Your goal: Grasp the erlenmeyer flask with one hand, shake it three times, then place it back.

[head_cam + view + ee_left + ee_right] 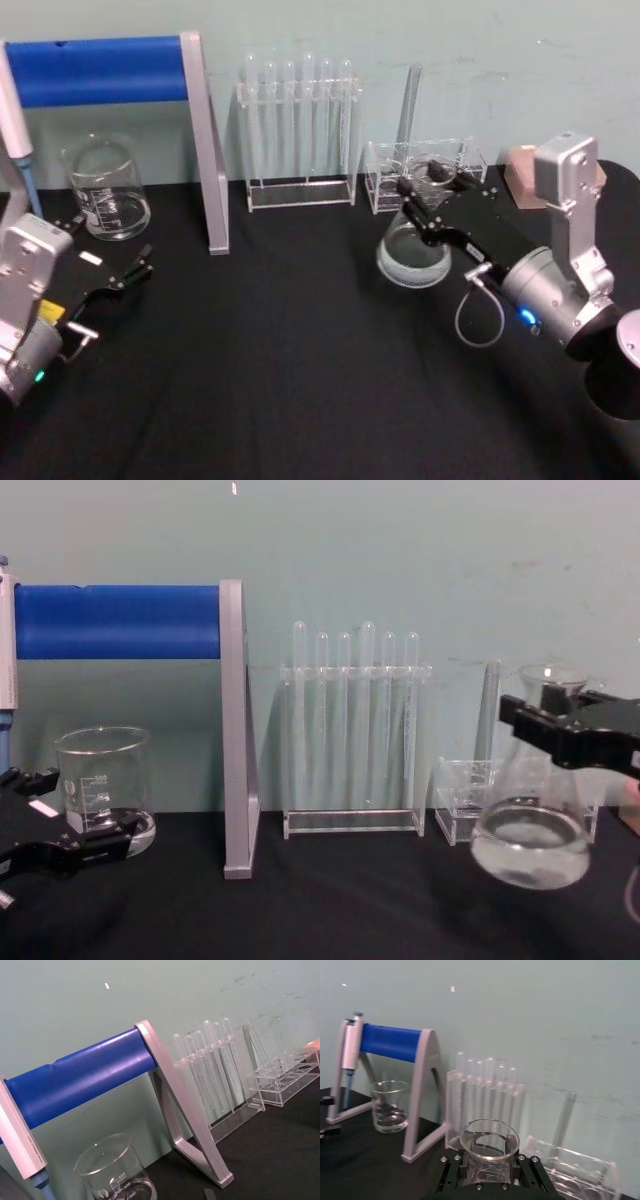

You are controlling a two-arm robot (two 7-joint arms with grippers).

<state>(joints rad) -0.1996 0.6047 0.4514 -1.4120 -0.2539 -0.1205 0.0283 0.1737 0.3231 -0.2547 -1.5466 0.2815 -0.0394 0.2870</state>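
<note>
The erlenmeyer flask (pixel 413 252) is clear glass with a little liquid in its wide base (pixel 530 855). It is right of centre, in front of a small clear rack. My right gripper (pixel 428 200) is shut on the flask's neck just under the flared rim (pixel 489 1136), one black finger on each side. In the chest view the right gripper (pixel 550 725) holds the flask slightly tilted, and its base seems a little off the black table (pixel 290 360). My left gripper (pixel 105 250) rests open at the far left, close to a beaker.
A glass beaker (pixel 104 188) stands at the back left under a blue-barred pipette stand (pixel 205 140). A test tube rack (pixel 298 130) holds several tubes at the back centre. A small clear rack (pixel 425 170) sits just behind the flask. A pink block (pixel 522 170) is at the far right.
</note>
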